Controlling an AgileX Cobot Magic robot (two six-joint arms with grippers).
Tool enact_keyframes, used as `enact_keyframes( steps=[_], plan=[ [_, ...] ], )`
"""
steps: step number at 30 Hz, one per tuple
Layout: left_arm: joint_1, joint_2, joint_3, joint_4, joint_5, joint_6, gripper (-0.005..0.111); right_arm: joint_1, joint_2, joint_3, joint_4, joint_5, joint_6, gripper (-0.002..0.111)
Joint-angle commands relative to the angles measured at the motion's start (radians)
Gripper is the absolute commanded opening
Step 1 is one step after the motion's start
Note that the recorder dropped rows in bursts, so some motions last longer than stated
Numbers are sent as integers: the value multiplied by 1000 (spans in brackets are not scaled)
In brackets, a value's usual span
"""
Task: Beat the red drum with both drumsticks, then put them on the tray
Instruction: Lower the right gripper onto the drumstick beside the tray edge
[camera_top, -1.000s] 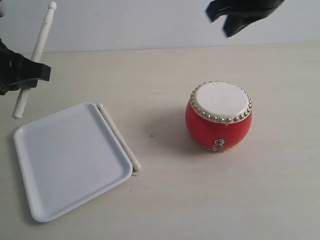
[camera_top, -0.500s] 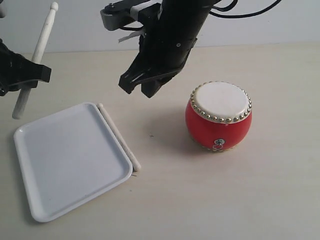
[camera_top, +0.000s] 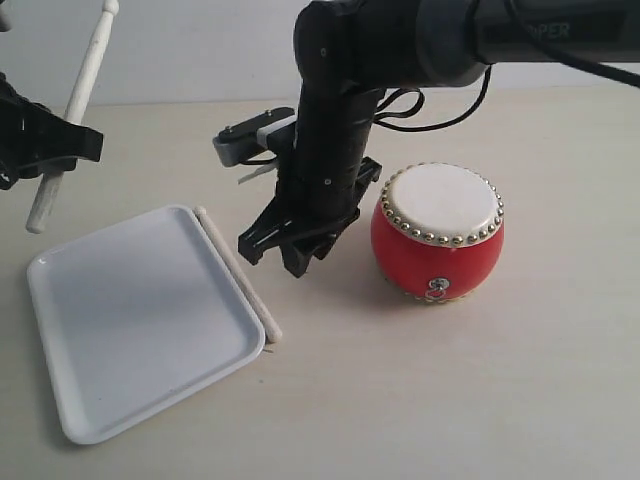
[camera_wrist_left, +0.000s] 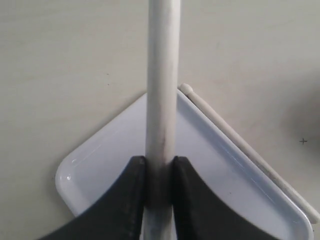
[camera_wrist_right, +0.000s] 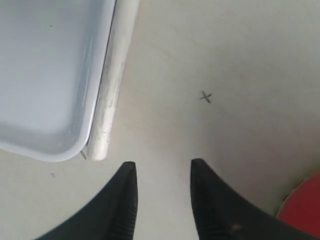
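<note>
Red drum (camera_top: 437, 232) stands upright on the surface (camera_top: 450, 400), right of centre in the exterior view, its cream skin bare, with nothing touching it. What has changed over the last second is my right arm. It was up at the top edge of that view, and it has now swung across the middle and come down, so the right gripper (camera_top: 272, 258) hangs low between the drum and the tray (camera_top: 130, 330). Its jaws are apart and empty. In the right wrist view they point at bare surface just beside one end of the loose drumstick (camera_wrist_right: 114, 80), which lies flat along the tray's long rim, touching it on the outside. The stick is not yet between the jaws — it sits off to one side of them. The left gripper (camera_wrist_left: 160, 165) has not moved in that second: its jaws are clamped on the held drumstick (camera_wrist_left: 162, 75), which tilts upward over a corner of the tray.

I read this as the reach for the second stick, so beating has not begun. As I judge it, the next move needs the jaws shifted sideways over the shaft and squared across it. The rim leaves little room on that side — a careless close could roll the stick or nudge the tray.
</note>
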Motion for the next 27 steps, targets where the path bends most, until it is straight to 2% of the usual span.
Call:
enact_keyframes(
  steps=[1, 15, 20, 27],
  plan=[
    [2, -8, 1, 2, -17, 3, 0, 51, 3, -11, -83, -72, 42, 36],
    [2, -8, 1, 2, -17, 3, 0, 57, 10, -11, -73, -156, 85, 36],
    [2, -8, 1, 2, -17, 3, 0, 57, 40, -11, -7, -123, 58, 45],
    [2, -8, 1, 2, -17, 3, 0, 59, 69, -11, 11, -122, 58, 45]
  ],
)
